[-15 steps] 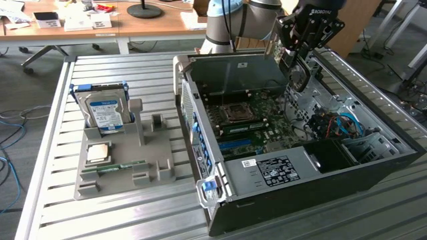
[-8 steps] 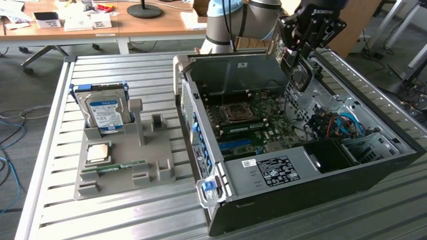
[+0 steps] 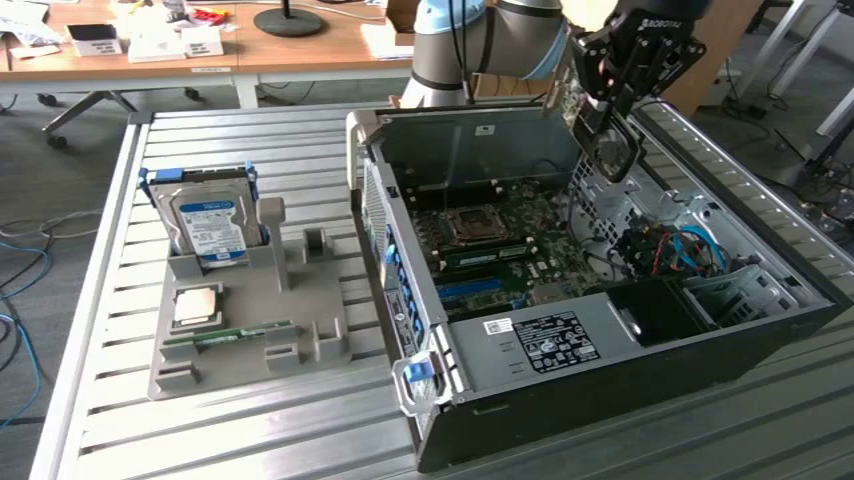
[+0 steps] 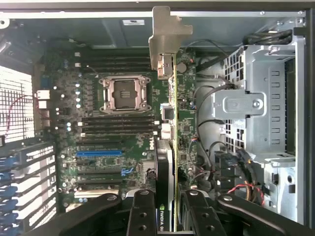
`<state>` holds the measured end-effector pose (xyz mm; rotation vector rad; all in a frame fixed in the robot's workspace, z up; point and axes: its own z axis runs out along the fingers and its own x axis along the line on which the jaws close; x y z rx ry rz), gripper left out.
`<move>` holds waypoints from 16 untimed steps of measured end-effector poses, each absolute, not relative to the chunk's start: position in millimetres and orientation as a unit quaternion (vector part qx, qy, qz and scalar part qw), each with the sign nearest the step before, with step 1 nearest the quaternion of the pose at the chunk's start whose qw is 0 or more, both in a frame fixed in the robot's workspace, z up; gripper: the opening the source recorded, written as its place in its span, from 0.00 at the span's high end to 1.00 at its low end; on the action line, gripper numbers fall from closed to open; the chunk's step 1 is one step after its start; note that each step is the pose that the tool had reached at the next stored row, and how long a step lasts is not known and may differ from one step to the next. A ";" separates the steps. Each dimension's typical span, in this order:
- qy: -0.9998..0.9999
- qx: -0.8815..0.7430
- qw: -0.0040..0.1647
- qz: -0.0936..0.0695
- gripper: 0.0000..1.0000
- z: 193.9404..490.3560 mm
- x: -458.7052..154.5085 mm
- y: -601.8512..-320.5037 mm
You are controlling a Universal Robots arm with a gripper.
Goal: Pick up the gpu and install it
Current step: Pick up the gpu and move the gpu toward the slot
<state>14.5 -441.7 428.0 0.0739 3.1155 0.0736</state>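
Note:
My gripper (image 3: 610,100) is shut on the gpu (image 3: 618,150), which hangs on edge above the far side of the open computer case (image 3: 747,330). In the wrist view the gpu (image 4: 172,123) runs edge-on away from my gripper (image 4: 170,219), its silver end bracket (image 4: 165,34) at the far end and a black fan shroud on one side. The black fingers (image 4: 142,216) clamp it from both sides. Below it lies the motherboard (image 4: 113,123) with an empty CPU socket (image 4: 122,93) and a blue slot (image 4: 98,153). The card is clear of the board.
A grey parts tray (image 3: 314,345) on the slatted metal table at the exterior view's left holds a hard drive (image 3: 211,225), a CPU (image 3: 196,305) and a RAM stick (image 3: 247,332). Cables and a silver drive cage (image 4: 256,108) sit inside the case beside the gpu.

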 end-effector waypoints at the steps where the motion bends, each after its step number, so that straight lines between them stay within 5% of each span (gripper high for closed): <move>1: 0.999 0.024 0.012 0.024 0.73 428.0 16.7 -441.7; 16: 0.999 0.024 0.012 0.024 0.73 428.0 37.7 -441.7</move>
